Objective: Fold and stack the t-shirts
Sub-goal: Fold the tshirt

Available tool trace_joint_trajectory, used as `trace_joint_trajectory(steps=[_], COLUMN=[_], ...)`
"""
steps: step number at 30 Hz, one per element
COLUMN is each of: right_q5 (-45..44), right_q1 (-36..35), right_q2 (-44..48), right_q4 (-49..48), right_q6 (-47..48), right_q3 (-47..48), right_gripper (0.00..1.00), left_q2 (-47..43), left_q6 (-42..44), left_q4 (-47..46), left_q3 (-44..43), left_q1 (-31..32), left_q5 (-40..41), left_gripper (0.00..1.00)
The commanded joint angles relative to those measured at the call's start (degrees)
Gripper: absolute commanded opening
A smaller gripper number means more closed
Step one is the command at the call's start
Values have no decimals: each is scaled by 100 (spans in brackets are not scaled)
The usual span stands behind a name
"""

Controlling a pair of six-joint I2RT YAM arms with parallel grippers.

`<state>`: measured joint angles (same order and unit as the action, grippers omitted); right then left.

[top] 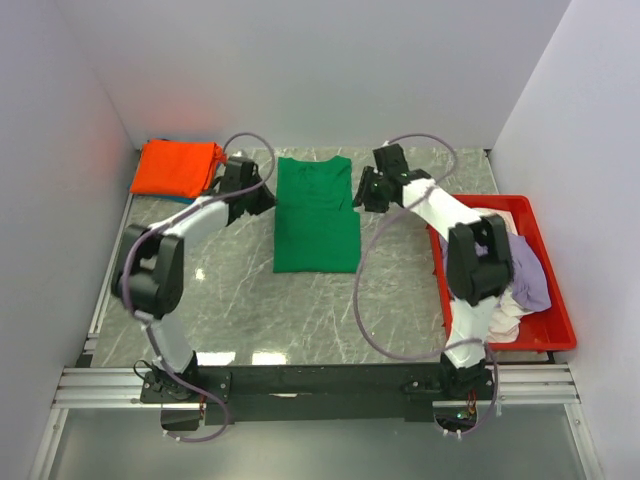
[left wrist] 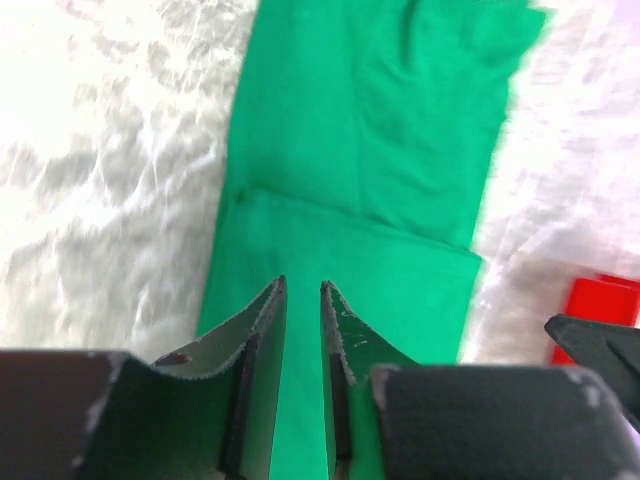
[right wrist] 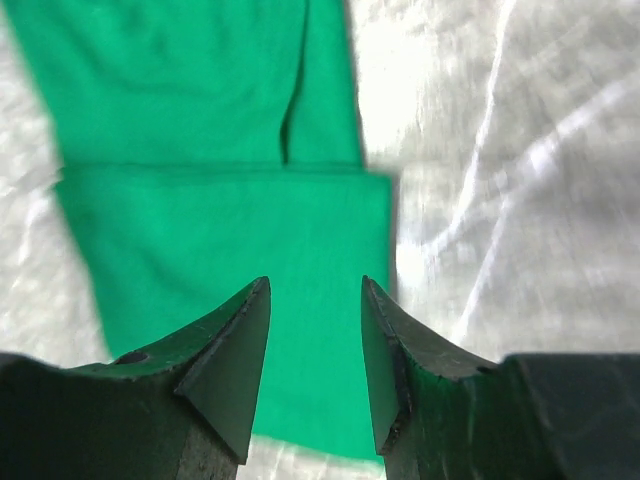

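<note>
While both grippers flank it, green shirt lies flat on the table, left of the tray and clear of it. Its long axis runs near-to-far, parallel to the tray's long side. The sides look already turned in. A cross edge sits about mid-length, and the near half is slightly wider than the collar half.

Left gripper: at the shirt's edge away from the tray, about level with the cross edge. Jaws parted by a slit only, nothing between them. Cloth lies beyond the tips, not gripped.

Right gripper: in the gap between tray and shirt, at the tray-side edge, same level. Jaws well apart, empty.

Key relation: the shirt lies between the two sets of tips, each arm nearest its own long edge, both pointing inward across the short axis. Judgement: the next fold goes end over end along the long axis. Each gripper would take a corner on its own side, lifted evenly, or the fold skews.

Containers: the tray holds the lilac shirt and white shirt, crumpled and unfolded. Whether anything lies under them, cannot tell.

Orange shirt: folded, at the table corner farthest from the tray. A blue sliver shows under its near edge, probably a stack begun. Green is mid-fold, two wait.
</note>
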<state>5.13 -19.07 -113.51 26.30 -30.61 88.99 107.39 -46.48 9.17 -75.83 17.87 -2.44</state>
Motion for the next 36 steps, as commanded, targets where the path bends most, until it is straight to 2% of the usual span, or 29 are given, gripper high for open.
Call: trace_joint_trajectory(steps=[1,8,9,12,15,25,36], right_q5=[269,569,595,717,657,463,375], right_q1=[35,-132,-176,-308,-457,-466,-457], right_q2=[979,2735,2869,3168,3204,3204,2844], right_q4=[-467,-1601,-1759,-2234,-2769,-4018,-4476], right_q6=[-138,-709,-762,-1078,-1324,-2291,-2617], right_q3=[-896,-3491,-3990,-4704,-5162,-5981,-6131], right_gripper=[49,47,47,47,47,46,45], left_q2=[-841,-1976,-2151,-2485,-2671,-2601,-2188], left_q6=[-396,-722,-731,-731,-731,-783,-863], left_q4=[-449,-1267,-1355,-1663,-1786,-2217,-2402], left_q3=[995,3011,3370,3925,4172,4507,4577], left_q1=[6,156,164,164,173,208,331], left_q5=[77,-292,-449,-669,-802,-916,-802], left_gripper=[27,30,30,30,31,37,44])
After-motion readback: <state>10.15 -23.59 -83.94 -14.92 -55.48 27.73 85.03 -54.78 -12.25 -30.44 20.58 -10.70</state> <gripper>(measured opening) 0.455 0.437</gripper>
